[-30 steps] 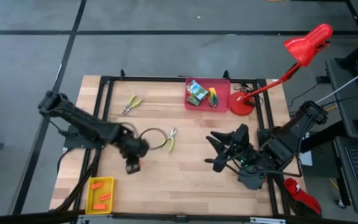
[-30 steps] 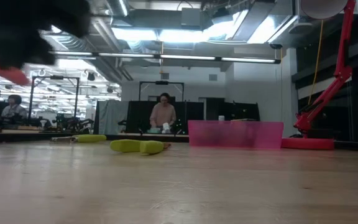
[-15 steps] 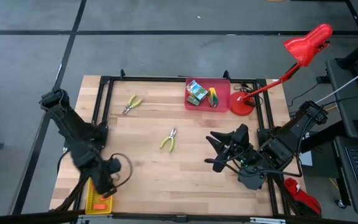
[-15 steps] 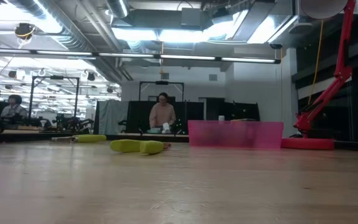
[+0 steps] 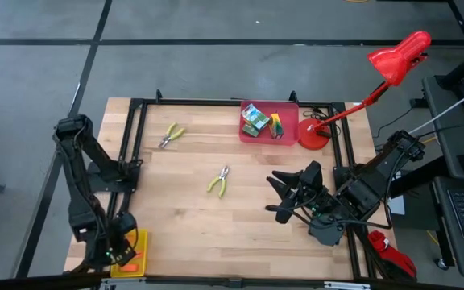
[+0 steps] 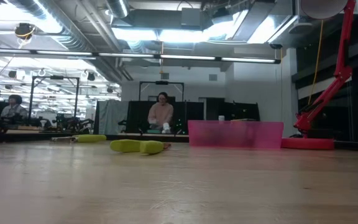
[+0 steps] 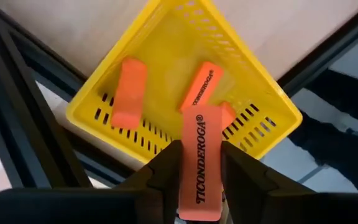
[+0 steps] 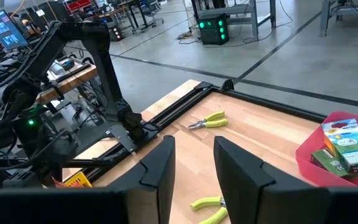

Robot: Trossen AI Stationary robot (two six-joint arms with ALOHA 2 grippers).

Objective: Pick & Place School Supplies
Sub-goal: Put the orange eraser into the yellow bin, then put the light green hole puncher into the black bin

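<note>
We see the left gripper (image 7: 199,165) grasping an orange eraser stick (image 7: 201,163) above the yellow slotted bin (image 7: 92,107) at the near left corner; others lie inside. Right gripper (image 8: 191,163) waits near right, fingers parted and empty. Crayon boxes (image 5: 254,118) sit in the red bin (image 5: 290,127); two green-handled pliers (image 5: 219,181) remain.

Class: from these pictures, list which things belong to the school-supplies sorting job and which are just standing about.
Job: orange eraser in the left hand over the yellow bin; two pliers; crayon boxes in the red bin.

Standing about: red desk lamp; waiting right hand.
</note>
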